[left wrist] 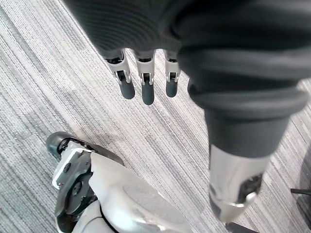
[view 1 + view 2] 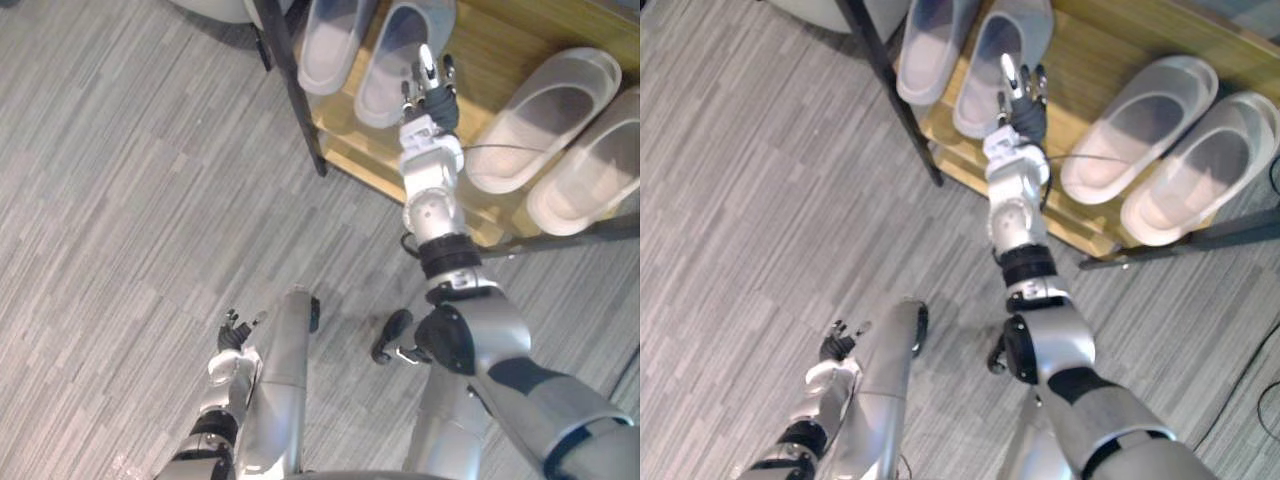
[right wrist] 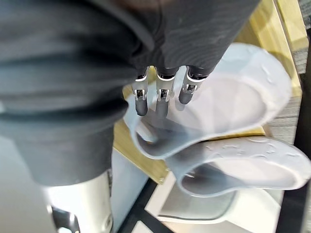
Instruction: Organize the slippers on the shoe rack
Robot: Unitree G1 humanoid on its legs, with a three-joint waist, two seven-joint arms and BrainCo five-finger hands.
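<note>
Two pairs of slippers lie on the wooden shoe rack [image 2: 495, 50]. The grey pair is at its left end: one slipper [image 2: 335, 40] and its mate [image 2: 400, 60] side by side. The pale beige pair, one slipper [image 2: 545, 115] and the other [image 2: 590, 170], lies to the right. My right hand [image 2: 432, 100] reaches over the heel end of the inner grey slipper [image 3: 228, 97], its fingers [image 3: 163, 97] straight and the thumb apart, holding nothing. My left hand [image 2: 235, 335] hangs low over the floor, its fingers [image 1: 146, 77] relaxed and empty.
A black frame post [image 2: 295, 90] runs down the rack's left edge, and a black bar [image 2: 590, 235] crosses its front right. A lower wooden shelf [image 2: 370, 165] shows under the top one. A white rounded object [image 2: 215, 8] stands left of the rack. Grey plank floor [image 2: 120, 200] spreads leftward.
</note>
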